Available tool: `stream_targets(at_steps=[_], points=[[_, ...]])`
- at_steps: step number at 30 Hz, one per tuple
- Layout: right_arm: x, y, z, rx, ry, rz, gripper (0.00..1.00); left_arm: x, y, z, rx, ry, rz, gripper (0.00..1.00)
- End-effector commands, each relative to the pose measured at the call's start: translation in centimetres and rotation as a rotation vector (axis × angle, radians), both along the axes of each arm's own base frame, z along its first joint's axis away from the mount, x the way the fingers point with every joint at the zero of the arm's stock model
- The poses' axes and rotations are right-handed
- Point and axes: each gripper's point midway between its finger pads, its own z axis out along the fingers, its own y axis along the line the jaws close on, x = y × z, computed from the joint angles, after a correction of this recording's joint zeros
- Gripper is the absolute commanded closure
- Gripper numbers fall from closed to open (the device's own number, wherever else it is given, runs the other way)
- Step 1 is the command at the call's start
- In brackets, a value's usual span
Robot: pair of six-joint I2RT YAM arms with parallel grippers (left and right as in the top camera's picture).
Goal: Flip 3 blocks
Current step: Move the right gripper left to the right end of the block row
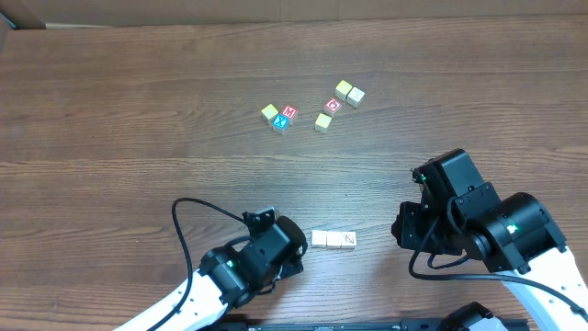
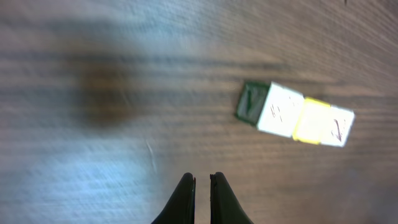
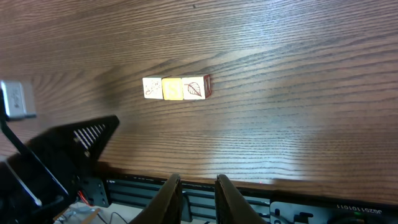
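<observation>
Blocks (image 1: pixel 333 240) lie in a tight row of three, touching side to side, at about 6 o'clock on the bench (image 1: pixel 110 110). In the right wrist view the middle one (image 3: pixel 172 88) shows a yellow face, the left one (image 3: pixel 152 88) a pale face with a faint drawing, and the right one (image 3: pixel 196 88) a red leaf-like drawing. In the left wrist view one end block (image 2: pixel 252 103) shows a dark green side.

Left fingers (image 2: pixel 186 193) are pressed together with nothing between them, just above the bench, at about 9 o'clock from the row and near it. Right fingers (image 3: pixel 169 193) stand slightly apart and hold nothing, at about 3 o'clock from the row and well apart from it.

Seven other blocks (image 1: pixel 312 108) are scattered at 12 o'clock from the row, among them a red M block (image 1: pixel 288 112) and a red O block (image 1: pixel 333 105).
</observation>
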Motion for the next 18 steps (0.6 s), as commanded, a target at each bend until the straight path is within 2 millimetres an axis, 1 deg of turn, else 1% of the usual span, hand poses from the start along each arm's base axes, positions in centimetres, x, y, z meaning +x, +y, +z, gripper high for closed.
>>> stream_targets(at_steps=[1,3,5,10,14,17,18], points=[[0.4,0.2,0.9,0.016,-0.033,0.019,0.80,1.2,1.4,-0.6,0.086,-0.049,-0.064,0.96],[0.3,0.2,0.7,0.013,-0.028,0.022,0.80,1.6,1.6,-1.0,0.100,-0.050,-0.085,0.96],[0.1,0.0,0.0,0.003,-0.008,0.022,0.80,2.1,1.5,-1.4,0.114,-0.056,-0.125,0.96],[-1.0,-0.5,-3.2,-0.032,0.065,0.022,0.82,2.5,2.2,-2.7,0.157,-0.034,-0.159,0.96],[-1.7,-0.7,-6.0,-0.049,0.107,0.031,0.85,2.9,1.8,-2.5,0.160,-0.072,-0.264,0.96],[-2.2,0.4,-7.7,-0.006,0.133,0.063,0.87,3.1,1.5,-2.4,0.168,-0.098,-0.316,0.96],[-2.5,0.6,-8.2,0.001,0.155,0.043,0.87,3.1,1.6,-2.5,0.169,-0.096,-0.317,0.96]])
